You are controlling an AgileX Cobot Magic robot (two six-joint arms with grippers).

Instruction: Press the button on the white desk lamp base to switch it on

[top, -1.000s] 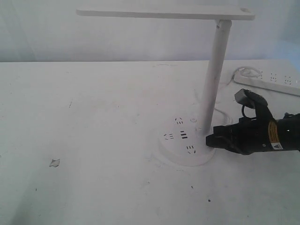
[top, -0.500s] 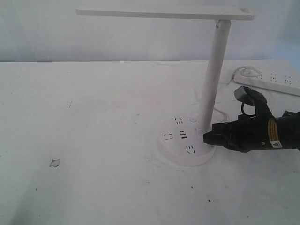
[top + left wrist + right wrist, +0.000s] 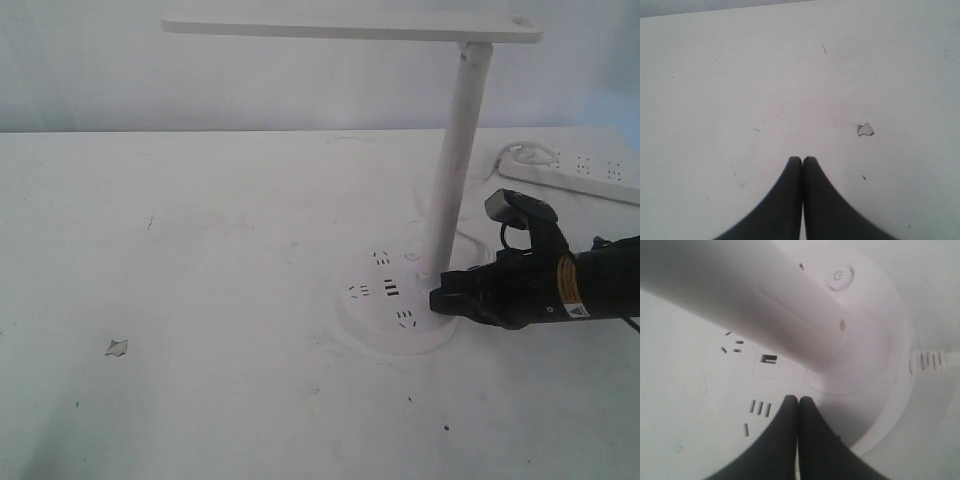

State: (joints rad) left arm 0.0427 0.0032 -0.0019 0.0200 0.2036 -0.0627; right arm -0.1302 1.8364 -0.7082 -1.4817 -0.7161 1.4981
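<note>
The white desk lamp base (image 3: 380, 322) lies right of centre on the table, with its slim pole (image 3: 455, 160) and flat bar head (image 3: 350, 27) above it. The small round button (image 3: 412, 256) sits on the base's far side, beside the pole's foot. My right gripper (image 3: 436, 299) is shut and empty, with its tip over the base's right edge. In the right wrist view the button (image 3: 840, 278) carries a power symbol. It lies beyond the pole (image 3: 740, 295), well apart from my right gripper (image 3: 799, 399). My left gripper (image 3: 802, 160) is shut over bare table.
A long white power strip (image 3: 580, 175) with its cable lies at the back right. Socket holes and a dark USB slot (image 3: 769, 359) mark the base, and a pinkish dot (image 3: 842, 325) sits at the pole's foot. The tabletop has a small chip (image 3: 117, 347).
My right gripper has moved a little to the left, so its tip now reaches further over the base's right edge. The lamp has not moved.
</note>
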